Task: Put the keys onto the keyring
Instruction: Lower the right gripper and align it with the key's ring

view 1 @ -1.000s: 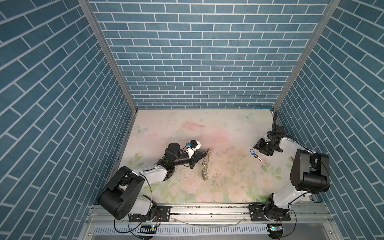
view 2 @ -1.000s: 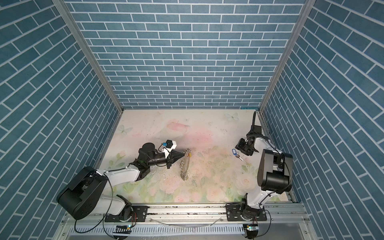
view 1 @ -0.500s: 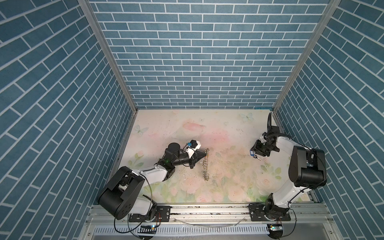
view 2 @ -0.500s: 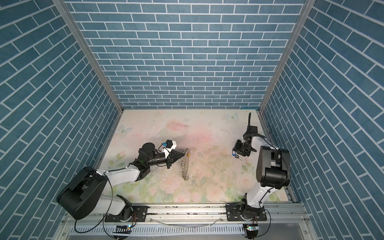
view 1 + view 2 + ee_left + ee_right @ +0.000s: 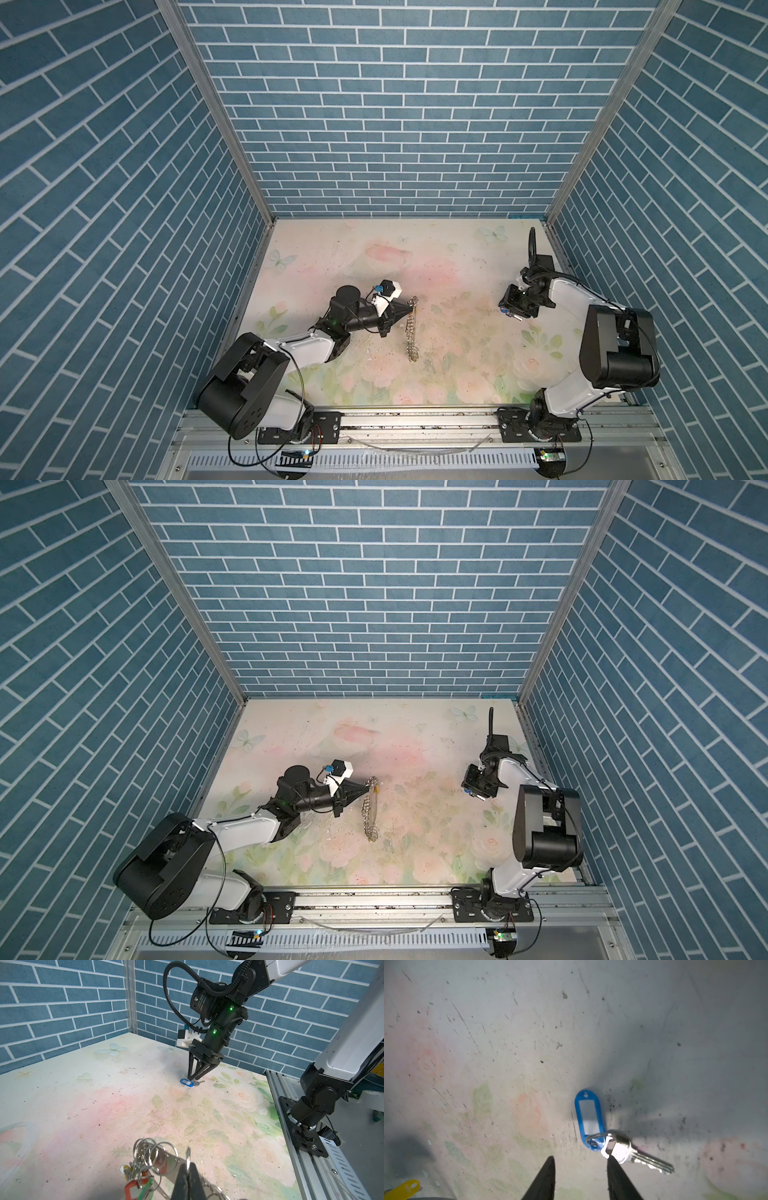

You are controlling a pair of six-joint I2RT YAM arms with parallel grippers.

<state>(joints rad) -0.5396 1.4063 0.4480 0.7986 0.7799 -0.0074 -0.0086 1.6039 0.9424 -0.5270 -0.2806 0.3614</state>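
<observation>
The right gripper points down at the table, its jaws partly apart with nothing between them. One fingertip touches the head of a silver key that lies flat on the floral surface. The other fingertip stands clear over bare table. A small ring joins the key to a blue tag, which lies just beside it, ahead of the gap between the fingers. In both top views this key sits beneath the gripper near the table's right side, well apart from the keyring.

The left gripper is clamped tight on the keyring's thin hoop near the middle of the table. In both top views the hoop shows edge-on. Whether its lower end touches the table cannot be told. Small split rings hang bunched along it, with a red tag and a green tag among them.
</observation>
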